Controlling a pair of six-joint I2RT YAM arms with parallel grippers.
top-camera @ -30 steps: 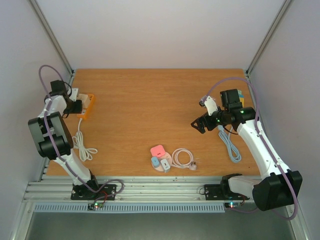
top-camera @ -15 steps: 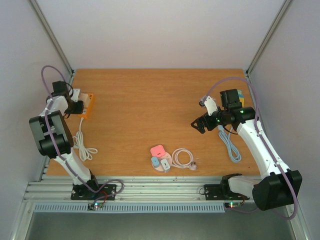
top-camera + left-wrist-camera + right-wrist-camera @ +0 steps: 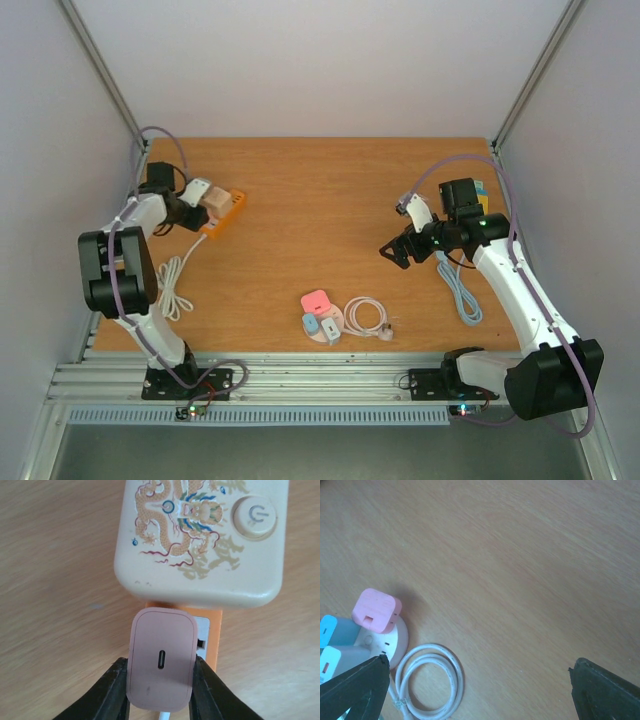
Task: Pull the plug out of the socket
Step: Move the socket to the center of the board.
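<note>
At the table's (image 3: 300, 180) far left, the left gripper (image 3: 160, 687) is clamping the pink plug (image 3: 161, 665) by its sides. The plug is sitting on the orange socket (image 3: 214, 640), just beside a cream dragon-printed adapter (image 3: 200, 535). Near the front middle, a round hub (image 3: 402, 639) carrying small chargers is lying beside a coiled cable (image 3: 456, 680). The right gripper (image 3: 480, 687) is hanging wide open above bare wood, holding nothing.

Two pink plugs (image 3: 160, 665) (image 3: 376, 610), three loose cables (image 3: 172, 290) (image 3: 365, 316) (image 3: 462, 292) (one coiled)
</note>
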